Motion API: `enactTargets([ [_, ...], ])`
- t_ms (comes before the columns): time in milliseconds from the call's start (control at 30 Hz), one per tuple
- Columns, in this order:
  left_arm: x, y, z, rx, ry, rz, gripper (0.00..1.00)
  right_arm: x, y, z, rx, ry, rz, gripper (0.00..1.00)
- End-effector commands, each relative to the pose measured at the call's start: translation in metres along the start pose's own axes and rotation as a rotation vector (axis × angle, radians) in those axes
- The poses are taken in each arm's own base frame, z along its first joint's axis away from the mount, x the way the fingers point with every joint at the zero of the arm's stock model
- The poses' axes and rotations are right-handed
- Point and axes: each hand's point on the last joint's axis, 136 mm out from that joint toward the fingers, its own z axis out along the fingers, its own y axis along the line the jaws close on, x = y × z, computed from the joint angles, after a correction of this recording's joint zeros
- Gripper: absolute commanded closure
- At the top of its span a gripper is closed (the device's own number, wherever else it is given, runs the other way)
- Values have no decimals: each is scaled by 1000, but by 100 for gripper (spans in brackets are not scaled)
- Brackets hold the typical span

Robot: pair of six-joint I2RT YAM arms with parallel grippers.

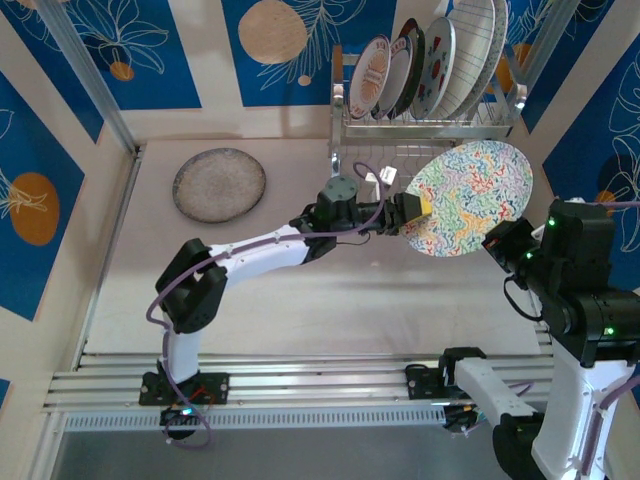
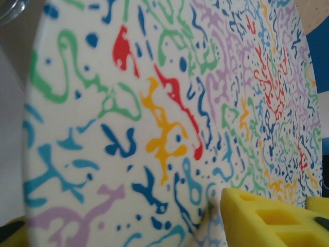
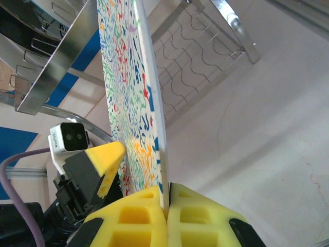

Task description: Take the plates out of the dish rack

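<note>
Just in front of the dish rack (image 1: 430, 128), the right jaws are clamping a squiggle-patterned plate (image 1: 470, 195) by its rim while the left jaws are straddling its left edge; whether they are pinching it, I cannot tell. A handover seems to be happening; the left needs a firm hold before the right releases.

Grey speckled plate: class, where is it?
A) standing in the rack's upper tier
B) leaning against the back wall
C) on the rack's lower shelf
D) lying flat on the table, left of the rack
D: the grey plate lies flat on the table, well to the left of the rack and apart from it.
</note>
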Motion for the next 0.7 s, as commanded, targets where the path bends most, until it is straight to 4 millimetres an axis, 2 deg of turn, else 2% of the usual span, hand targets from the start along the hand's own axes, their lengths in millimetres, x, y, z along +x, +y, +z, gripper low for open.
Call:
enactTargets([
  [0,-11,-17,-10,66,-34,15,53,-3,20,-2,-125,-23,41,100],
  [167,-22,-22,-29,74,-74,13,60,20,22,15,-184,75,89,100],
  [467,-24,-28,-62,89,-108,-11,86,57,10,38,-220,208,171,100],
  [500,-24,-28,-65,89,-112,-14,88,60,10,40,-224,221,172,98],
  [667,-29,-28,-81,84,-135,-28,93,68,11,47,-238,271,195,75],
])
